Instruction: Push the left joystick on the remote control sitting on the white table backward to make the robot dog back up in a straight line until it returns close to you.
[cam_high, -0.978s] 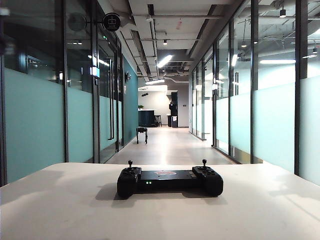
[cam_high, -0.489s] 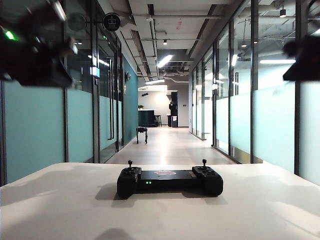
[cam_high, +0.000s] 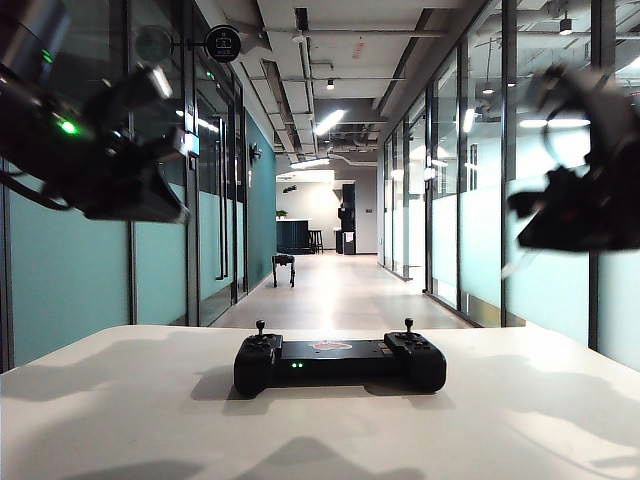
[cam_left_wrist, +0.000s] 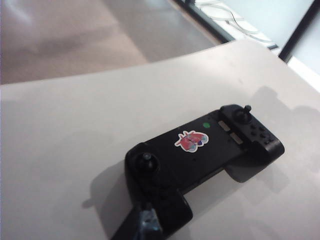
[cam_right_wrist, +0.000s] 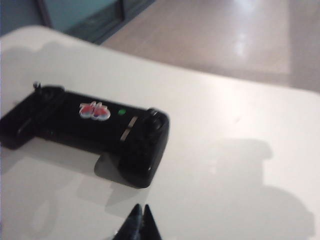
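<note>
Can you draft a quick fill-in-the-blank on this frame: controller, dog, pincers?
1. The remote control lies on the white ____.
2. The robot dog stands far down the ____.
3. The right pincer, above the table near the controller, has its jaws ____.
4. Neither it nor the left pincer is yet touching the left ____.

Missing words: table; corridor; shut; joystick

The remote control (cam_high: 340, 362) lies on the white table (cam_high: 120, 420); the robot dog (cam_high: 284, 268) stands beyond.
</note>
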